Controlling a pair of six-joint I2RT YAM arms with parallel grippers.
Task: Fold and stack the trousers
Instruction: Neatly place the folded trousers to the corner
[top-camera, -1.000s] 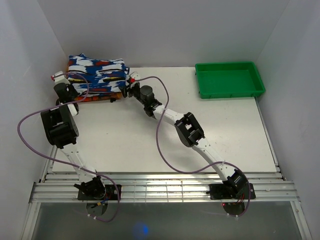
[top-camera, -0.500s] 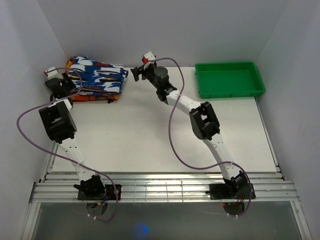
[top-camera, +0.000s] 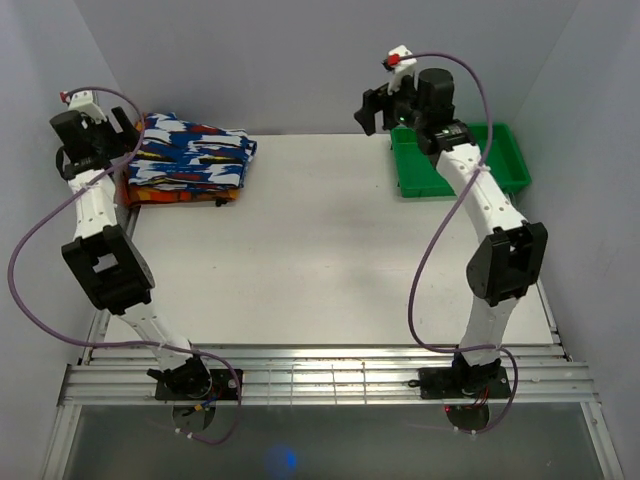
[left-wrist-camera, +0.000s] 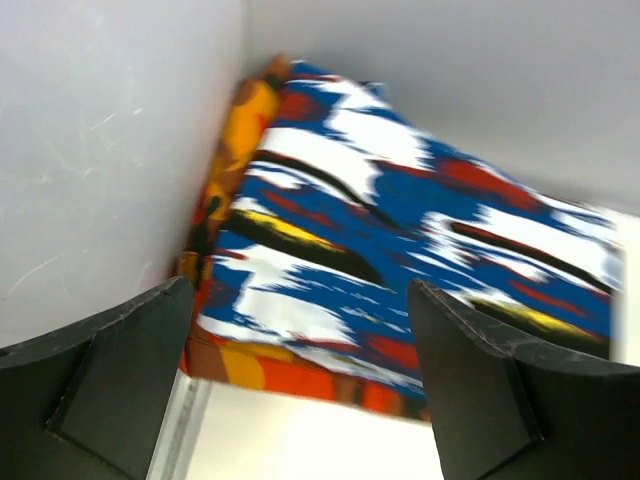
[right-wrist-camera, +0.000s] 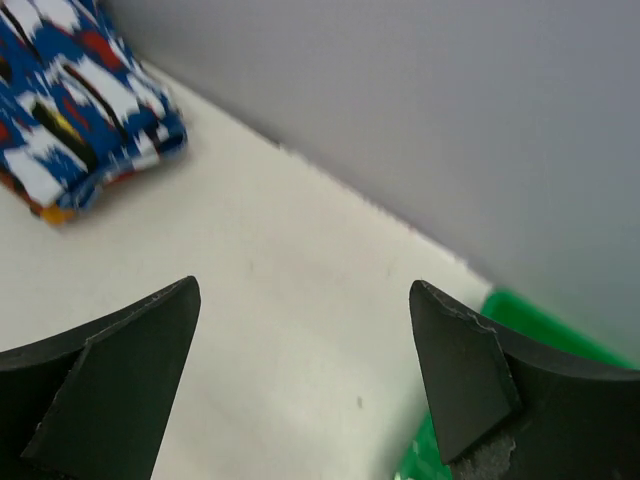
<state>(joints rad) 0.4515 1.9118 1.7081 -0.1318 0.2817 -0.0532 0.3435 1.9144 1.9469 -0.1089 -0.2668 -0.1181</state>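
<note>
Two grippers hang spread wide with nothing between their fingers, which we read as the stance of arms standing clear of the work rather than reaching for a hold. The left gripper (left-wrist-camera: 300, 290) hovers high in the far left corner, close to the wall (left-wrist-camera: 100, 150), and its open jaws frame the trousers (left-wrist-camera: 400, 230) below without touching them. From there it can look down on the pile and, we judge, check how it sits. The right gripper (top-camera: 375, 108) is raised over the far edge of the table (top-camera: 330, 240), just beside the green tray (top-camera: 500, 175) and well apart from the pile, its jaws equally parted and empty. That keeps it out of the way of anything on the left. Outward from both, the trousers lie as a compact folded rectangle in the table's far left corner, resting on top of a folded orange cloth (top-camera: 180, 197), whose edge shows along the left and near sides. The two layers sit roughly squared to each other and tucked near the wall, so we judge the stack is placed there to keep finished pieces together. To us the folding and stacking look done, or very nearly so.
</note>
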